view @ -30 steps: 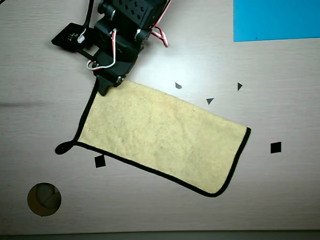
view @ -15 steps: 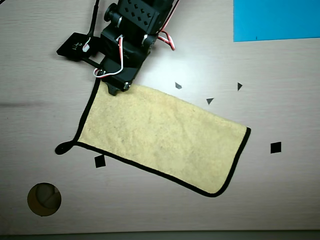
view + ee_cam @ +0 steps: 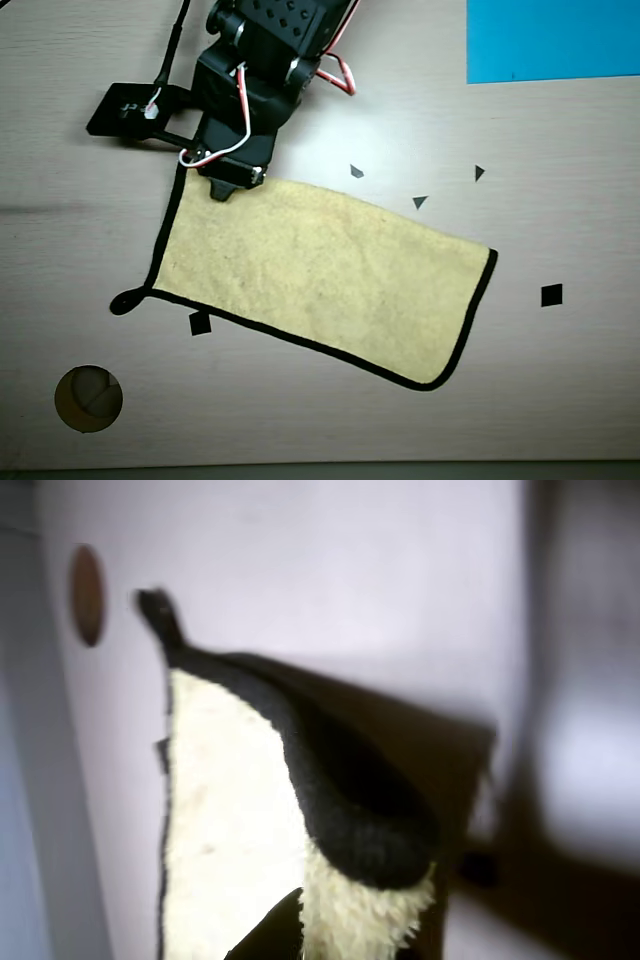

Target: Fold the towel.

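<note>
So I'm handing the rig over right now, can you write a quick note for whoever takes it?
Gripper: at the top-left edge of the pale yellow fuzzy terry towel with black edge binding in the overhead view; the wrist view shows that edge lifted and curling, so it looks shut on the cloth, fingers mostly hidden.
Towel: mostly flat on the wooden table, its black loop at lower left.
Done: edge picked up.
Left: carry it across to the opposite side, release, flatten.

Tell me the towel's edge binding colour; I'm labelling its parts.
Black, against the pale yellow towel; clearest in the overhead view.
</note>
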Available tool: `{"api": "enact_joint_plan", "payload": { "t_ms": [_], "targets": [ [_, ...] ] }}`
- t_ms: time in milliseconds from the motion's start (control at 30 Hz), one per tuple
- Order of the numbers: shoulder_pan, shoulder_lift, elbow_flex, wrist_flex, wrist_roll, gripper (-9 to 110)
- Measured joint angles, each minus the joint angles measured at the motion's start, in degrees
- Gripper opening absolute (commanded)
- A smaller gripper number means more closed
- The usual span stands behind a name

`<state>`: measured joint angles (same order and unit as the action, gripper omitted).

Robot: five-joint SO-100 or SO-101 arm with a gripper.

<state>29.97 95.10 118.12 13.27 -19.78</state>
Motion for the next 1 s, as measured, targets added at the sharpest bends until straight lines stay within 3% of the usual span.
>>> {"api": "enact_joint_plan", "payload": {
  "t_ms": [433,1000],
  "targets": [
    [-9.32,10.90,0.09,8.88,-1.93,0],
    [-25.31,7.65,-13.80,15.56,-1.93,0]
  ]
}}
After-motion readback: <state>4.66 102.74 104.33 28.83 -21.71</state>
